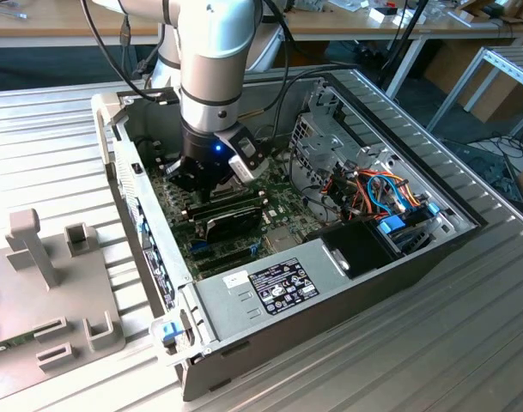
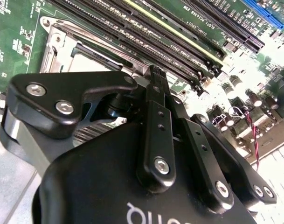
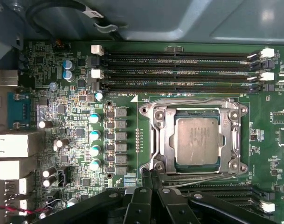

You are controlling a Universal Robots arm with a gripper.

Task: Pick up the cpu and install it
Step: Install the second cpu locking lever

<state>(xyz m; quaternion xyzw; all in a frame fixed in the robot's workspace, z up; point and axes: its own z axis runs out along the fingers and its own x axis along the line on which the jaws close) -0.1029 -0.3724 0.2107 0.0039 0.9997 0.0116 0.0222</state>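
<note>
The cpu (image 3: 197, 140), a small square chip with a dull silver-grey top, lies flat inside the open metal socket frame (image 3: 155, 140) on the green motherboard (image 3: 76, 116). In the first wrist view my gripper (image 3: 151, 173) sits just beside the socket's edge, apart from the chip, with its black fingers pressed together on nothing. The second wrist view shows the gripper (image 2: 155, 73) shut, its tips hanging over the socket frame (image 2: 58, 42). In the exterior view the gripper (image 1: 199, 176) is low inside the open computer case (image 1: 330, 300), above the board.
Long black memory slots (image 3: 179, 70) run beside the socket. The power supply (image 1: 278, 287), a metal drive cage (image 1: 317, 142) and coloured cables (image 1: 381, 193) crowd the case toward the exterior view's right. A grey fixture (image 1: 46, 283) stands outside at the exterior view's left.
</note>
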